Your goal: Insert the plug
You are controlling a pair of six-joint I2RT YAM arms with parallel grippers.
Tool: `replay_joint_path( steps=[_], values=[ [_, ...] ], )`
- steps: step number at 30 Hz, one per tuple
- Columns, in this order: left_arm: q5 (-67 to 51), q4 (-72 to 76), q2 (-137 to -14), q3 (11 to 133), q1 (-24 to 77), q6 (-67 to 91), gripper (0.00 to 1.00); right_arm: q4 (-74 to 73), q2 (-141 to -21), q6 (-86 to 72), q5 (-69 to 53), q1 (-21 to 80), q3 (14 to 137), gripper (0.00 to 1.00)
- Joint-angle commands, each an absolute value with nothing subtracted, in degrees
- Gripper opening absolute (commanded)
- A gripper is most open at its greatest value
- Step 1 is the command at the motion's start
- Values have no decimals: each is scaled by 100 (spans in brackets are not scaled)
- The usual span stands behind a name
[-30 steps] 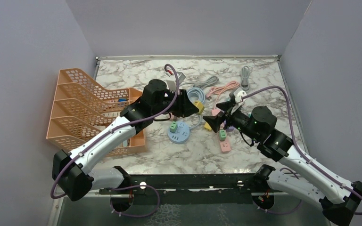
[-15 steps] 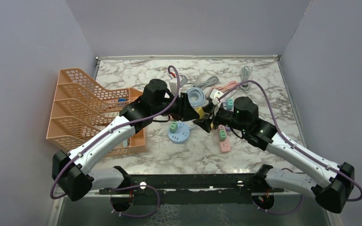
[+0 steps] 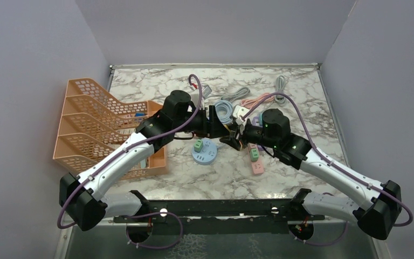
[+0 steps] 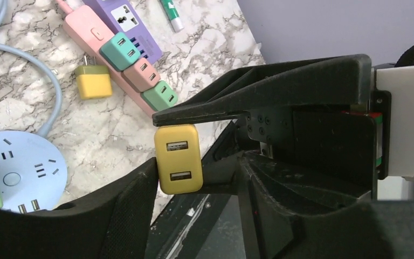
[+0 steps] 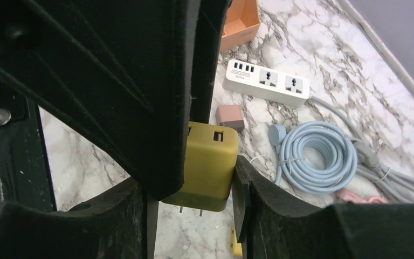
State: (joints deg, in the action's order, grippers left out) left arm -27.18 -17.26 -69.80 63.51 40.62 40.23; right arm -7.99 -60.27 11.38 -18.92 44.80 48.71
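The left jaws are open around the yellow plug [image 4: 178, 159] up off the table [image 4: 113, 129] while the right jaws straddle it, clamped or not I can't tell, likely swapping hands for a better hold before plugging in.

Yellow plug [image 4: 178, 159] wedged between black fingers [image 4: 259, 97], USB ports facing camera; pink power strip [image 4: 85, 31] on surface [image 4: 113, 127].

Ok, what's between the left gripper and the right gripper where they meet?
The yellow plug sits among the fingers of the left gripper and the right gripper. Both wrist views show it; the top view mostly hides it.
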Motion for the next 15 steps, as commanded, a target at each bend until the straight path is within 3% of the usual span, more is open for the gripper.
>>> replay_joint_path(
  steps=[1,10,15],
  values=[
    [-2784,-1734,-6954,6717,4087,4315,55,-987,-6148,1925,-2312,4500,5161,11],
    [-2964,-2523,-7454,7024,4091,3991,37,-1193,-6314,2348,-2279,4500,5317,10],
    [-3076,-2525,-7558,7082,4087,3911,16,-1286,-6400,2208,-2259,4500,5333,14]
  ],
)
